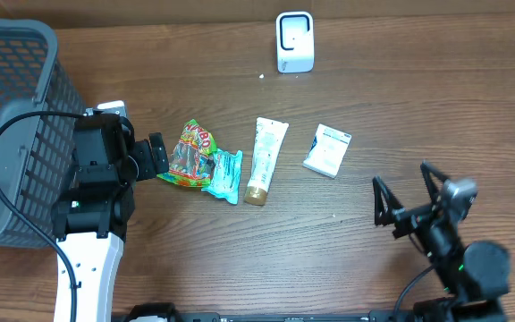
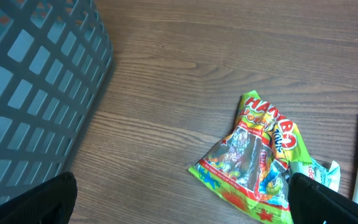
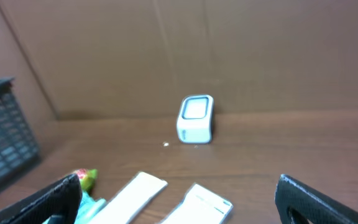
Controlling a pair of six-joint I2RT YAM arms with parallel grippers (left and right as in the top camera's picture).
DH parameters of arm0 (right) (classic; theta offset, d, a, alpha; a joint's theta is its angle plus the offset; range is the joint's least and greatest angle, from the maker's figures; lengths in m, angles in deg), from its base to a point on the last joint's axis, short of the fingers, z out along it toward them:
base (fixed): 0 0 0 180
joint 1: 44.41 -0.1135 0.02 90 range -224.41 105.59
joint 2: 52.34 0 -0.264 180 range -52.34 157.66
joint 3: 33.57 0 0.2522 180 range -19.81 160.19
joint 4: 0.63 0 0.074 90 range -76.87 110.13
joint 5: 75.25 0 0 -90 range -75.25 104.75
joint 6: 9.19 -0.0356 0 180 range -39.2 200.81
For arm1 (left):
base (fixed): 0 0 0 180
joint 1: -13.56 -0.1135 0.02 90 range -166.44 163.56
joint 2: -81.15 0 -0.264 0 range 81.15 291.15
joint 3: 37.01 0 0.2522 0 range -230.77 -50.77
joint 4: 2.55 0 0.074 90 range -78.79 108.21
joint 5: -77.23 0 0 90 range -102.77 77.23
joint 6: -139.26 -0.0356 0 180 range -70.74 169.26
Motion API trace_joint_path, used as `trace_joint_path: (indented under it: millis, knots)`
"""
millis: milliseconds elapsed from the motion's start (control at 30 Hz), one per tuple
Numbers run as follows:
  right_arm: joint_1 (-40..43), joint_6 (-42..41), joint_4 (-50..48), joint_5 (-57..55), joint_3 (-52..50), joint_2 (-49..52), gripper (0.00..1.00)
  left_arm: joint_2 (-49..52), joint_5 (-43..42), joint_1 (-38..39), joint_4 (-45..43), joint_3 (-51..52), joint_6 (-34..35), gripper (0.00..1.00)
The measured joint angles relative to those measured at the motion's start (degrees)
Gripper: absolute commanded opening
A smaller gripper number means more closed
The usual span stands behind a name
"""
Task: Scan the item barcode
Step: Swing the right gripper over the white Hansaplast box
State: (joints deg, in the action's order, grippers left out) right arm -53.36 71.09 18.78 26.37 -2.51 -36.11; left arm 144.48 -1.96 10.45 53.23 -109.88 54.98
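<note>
Take the cream tube (image 1: 265, 159), lying flat near the middle of the wooden worktop (image 1: 418, 98), as the marker. Farthest to its left stands the grey mesh basket (image 1: 7, 107), at the worktop's edge. Between basket and tube is the left gripper (image 1: 159, 156), jaws spread wide and holding nothing, its tips high above the worktop, well clear of the Haribo sweet bag (image 1: 189, 154). That crumpled bag lies left of the tube. A teal packet (image 1: 224, 175) lies between bag and tube, overlapping the bag's edge and near the tube. The tube's brownish cap points toward the robot. Behind the tube and slightly to its right, well apart, the white barcode scanner (image 1: 294, 41) stands upright. Just right of the tube lies a small white box (image 1: 327, 149) with blue print. Farther right of the tube and nearer the robot, the right gripper (image 1: 407, 192) hangs with jaws wide apart, empty, well apart from every item.
</note>
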Motion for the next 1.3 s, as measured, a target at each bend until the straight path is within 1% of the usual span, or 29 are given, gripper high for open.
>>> trace_joint_path:
  millis: [100, 200, 300, 400, 467, 500, 533, 600, 633, 767, 1000, 1133, 1300]
  knots:
    - [0.8, -0.3, 7.6, 3.9, 14.3, 12.6, 1.00, 0.0, 0.0, 0.0, 0.2, 0.0, 0.0, 1.00]
    - [1.0, -0.5, 14.9, 6.6, 26.4, 23.8, 1.00, 0.0, 0.0, 0.0, 0.2, 0.0, 0.0, 1.00]
    - [1.1, -0.7, 26.3, 9.3, 40.0, 36.9, 1.00, 0.0, 0.2, 0.0, 0.2, 0.0, 0.0, 1.00]
    - [1.1, -0.7, 34.0, 10.9, 50.4, 48.1, 1.00, 0.0, 0.2, 0.0, 0.2, 0.0, 0.0, 1.00]
    - [1.1, -0.7, 36.9, 11.5, 54.7, 54.0, 1.00, 0.0, 0.2, 0.0, 0.1, 0.0, 0.0, 1.00]
    - [1.1, -0.8, 37.4, 11.7, 55.8, 56.3, 1.00, 0.0, 0.2, 0.0, 0.2, 0.0, 0.0, 1.00]
    - [1.1, -0.8, 37.5, 12.0, 56.3, 58.4, 0.94, 0.0, 0.2, 0.0, 0.2, 0.0, 0.0, 1.00]
    - [1.1, -1.1, 37.8, 12.2, 56.5, 62.4, 0.90, 0.0, 0.2, 0.0, 0.1, 0.0, 0.0, 1.00]
    - [1.1, -1.7, 38.4, 12.2, 56.5, 64.4, 0.90, 0.0, 0.2, 0.0, 0.2, 0.0, 0.0, 1.00]
    - [1.1, -6.6, 40.6, 12.4, 56.5, 72.6, 0.90, 0.0, 0.2, 0.0, 0.2, 0.0, 0.0, 1.00]
    - [1.1, -17.3, 41.5, 12.4, 56.5, 84.8, 0.78, 0.0, 0.2, 0.0, 0.2, 0.0, 0.0, 1.00]
    - [1.1, -21.6, 40.9, 11.8, 56.5, 88.0, 0.74, 0.0, 0.2, 0.0, 0.2, 0.0, 0.0, 1.00]
    - [0.6, -27.0, 38.9, 7.6, 56.5, 89.4, 0.70, 0.0, 0.2, 0.0, 0.2, 0.0, 0.0, 1.00]
